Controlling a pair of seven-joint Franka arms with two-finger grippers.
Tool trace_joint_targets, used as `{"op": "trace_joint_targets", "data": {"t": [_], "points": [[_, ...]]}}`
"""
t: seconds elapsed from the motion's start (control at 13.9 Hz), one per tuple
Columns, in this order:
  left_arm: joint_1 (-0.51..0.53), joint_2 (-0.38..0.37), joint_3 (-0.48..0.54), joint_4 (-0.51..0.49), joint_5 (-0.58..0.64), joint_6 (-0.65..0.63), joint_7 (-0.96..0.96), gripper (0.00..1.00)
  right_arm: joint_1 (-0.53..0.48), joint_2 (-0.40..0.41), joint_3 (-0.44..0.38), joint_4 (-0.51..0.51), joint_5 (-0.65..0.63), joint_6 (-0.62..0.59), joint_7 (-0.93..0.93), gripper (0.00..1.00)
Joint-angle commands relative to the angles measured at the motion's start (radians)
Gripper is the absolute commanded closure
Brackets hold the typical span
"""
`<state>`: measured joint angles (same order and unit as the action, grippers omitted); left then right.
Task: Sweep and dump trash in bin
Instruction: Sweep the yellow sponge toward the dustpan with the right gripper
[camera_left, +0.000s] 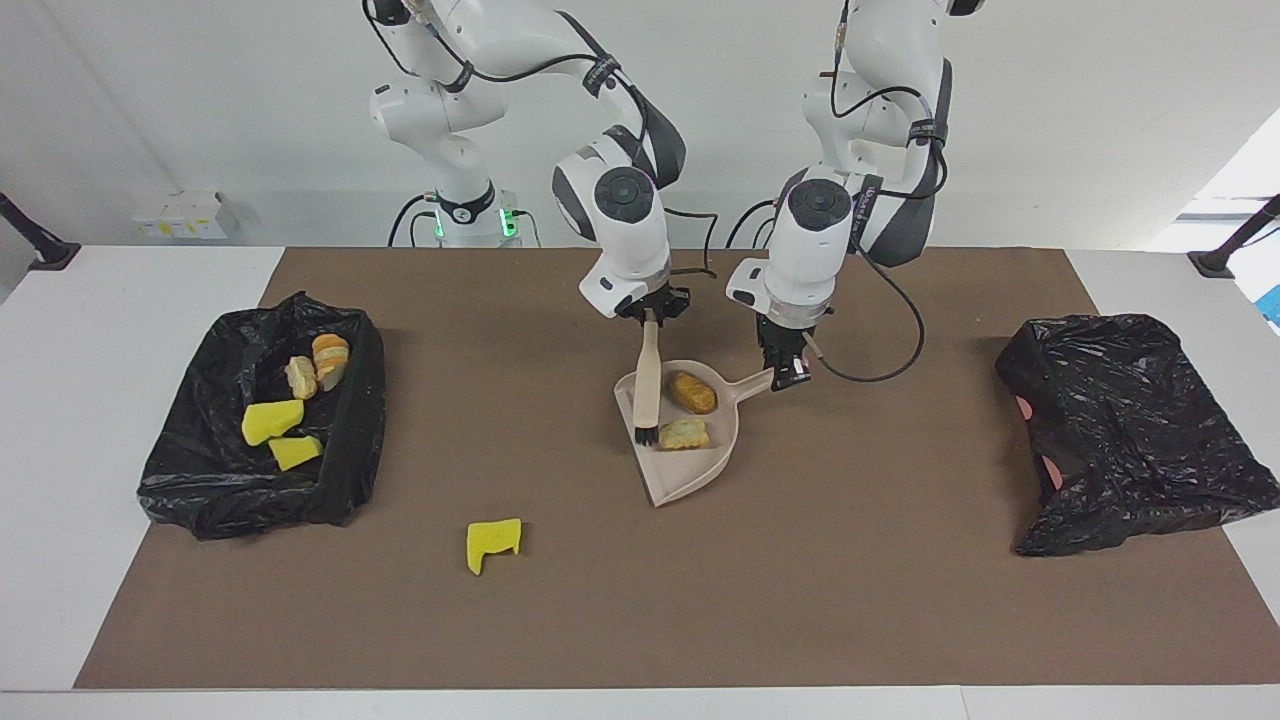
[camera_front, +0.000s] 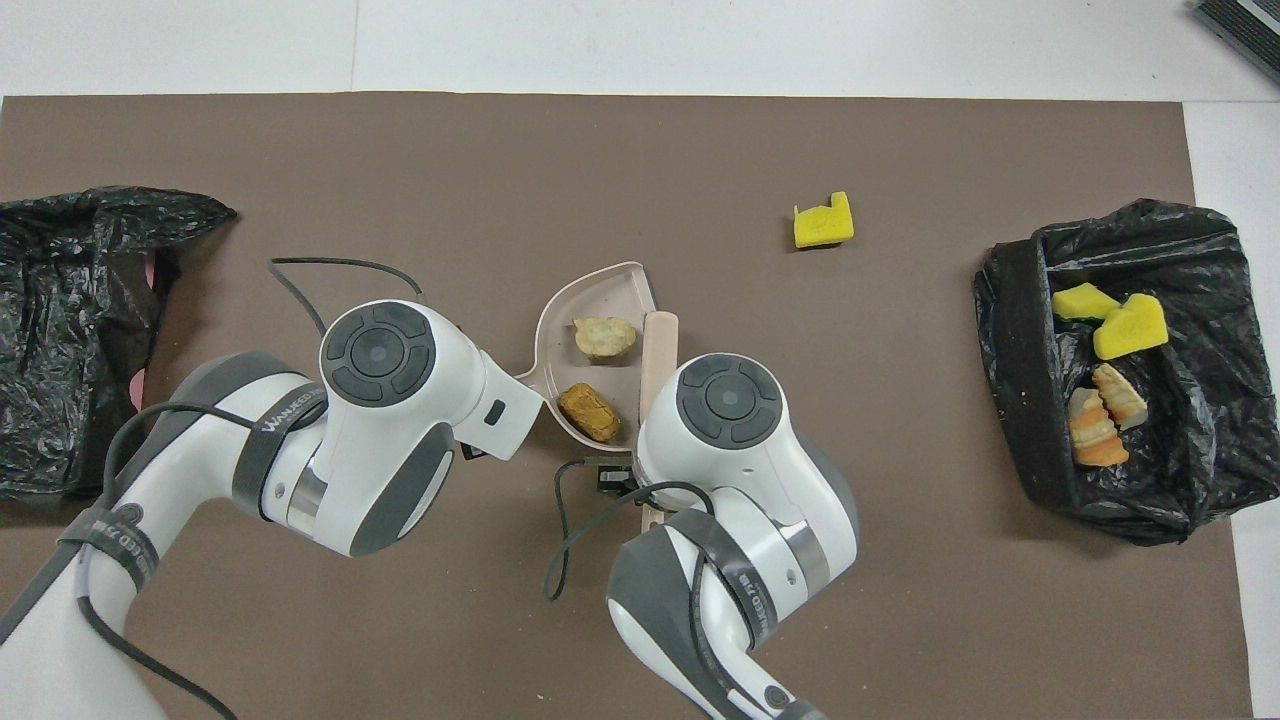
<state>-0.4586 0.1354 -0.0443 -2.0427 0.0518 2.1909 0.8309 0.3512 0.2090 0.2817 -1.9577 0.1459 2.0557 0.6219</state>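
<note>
Below the right gripper (camera_left: 652, 318), clenched on its handle, a beige hand brush (camera_left: 647, 385) hangs at a slant, long axis running away from the robots, black bristles down in the pale pink plastic dustpan (camera_left: 700, 465). Left gripper (camera_left: 787, 372) grips the pan's handle; pan mouth points sideways, to the right. Two tan bread-like lumps (camera_left: 692, 392) lie inside, beside the bristles. One yellow sponge chunk (camera_left: 492, 543) sits well apart on the brown mat (camera_left: 600, 600); four scraps are in the black-bagged bin (camera_left: 200, 480).

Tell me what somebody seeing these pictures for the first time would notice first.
Mid-table, the right gripper holds a brush down in the pale dustpan, which the left gripper holds by its handle; two brown bread-like lumps lie in the pan. At the right arm's end, the open black bin bag already holds four scraps. One yellow sponge chunk lies alone on the mat, farther from the robots than the dustpan.
</note>
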Motion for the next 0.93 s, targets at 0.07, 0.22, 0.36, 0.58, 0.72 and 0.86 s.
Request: {"op": "trace_joint_targets", "data": {"t": [0.07,0.22,0.36,0.58,0.72,0.86], "points": [[-0.011,-0.013,0.004,-0.031,-0.001,0.029,0.007,1.00,-0.067,0.009,0.010,0.054,-0.199,-0.047,-0.043,1.00],[-0.006,-0.011,0.004,-0.027,-0.003,0.029,0.010,1.00,-0.127,0.045,0.005,0.115,-0.244,-0.101,-0.117,1.00],[-0.006,-0.011,0.004,-0.025,-0.003,0.024,0.011,1.00,-0.249,0.094,0.008,0.157,-0.322,-0.156,-0.283,1.00],[-0.006,-0.005,0.004,-0.016,-0.055,0.021,-0.044,1.00,-0.273,0.176,0.004,0.242,-0.477,-0.224,-0.335,1.00],[-0.012,-0.005,0.004,-0.016,-0.060,0.007,-0.090,1.00,-0.299,0.274,-0.004,0.409,-0.558,-0.339,-0.414,1.00],[-0.023,-0.008,0.003,-0.013,-0.060,-0.025,-0.149,1.00,-0.299,0.381,-0.004,0.586,-0.656,-0.423,-0.485,1.00]]}}
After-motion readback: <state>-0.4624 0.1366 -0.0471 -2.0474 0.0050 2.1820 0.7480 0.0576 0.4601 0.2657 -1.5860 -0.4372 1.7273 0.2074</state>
